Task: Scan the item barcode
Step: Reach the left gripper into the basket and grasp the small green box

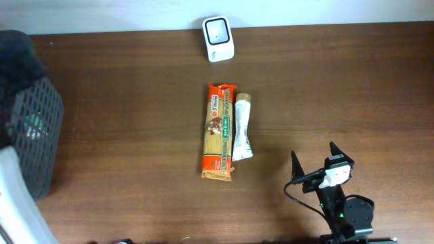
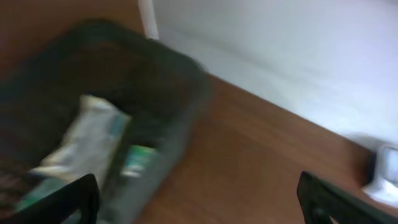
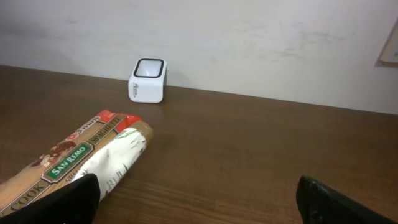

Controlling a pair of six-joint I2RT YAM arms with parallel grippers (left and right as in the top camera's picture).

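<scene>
We take the white scanner (image 1: 218, 39) at the far edge of the table (image 1: 135, 102) as our mark. On the robot's side of the scanner, set apart from it, 2 items lie side by side and touching: an orange pasta packet (image 1: 219, 132) and, on its right, a shorter white tube (image 1: 243, 127). Both have their long axis running straight away from the scanner toward the robot. The right gripper (image 1: 313, 152) sits farther from the scanner, beyond the 2 items and off to their right. Its fingers are spread wide with nothing between them, and its wrist camera looks along the tube and packet toward the scanner. The left gripper (image 2: 198, 180) is also spread wide and empty, though its view is blurred. It looks down at the dark mesh basket (image 1: 34, 135), well to the left of the scanner, where a pale packet (image 2: 87, 140) lies inside. We judge the right arm to be the nearer one to both items, with the tube closest to it. Each item lies lengthwise along that arm's reach, so we think the jaws must close across the narrow width before carrying it up to the scanner. We cannot see a barcode on either item from here.
</scene>
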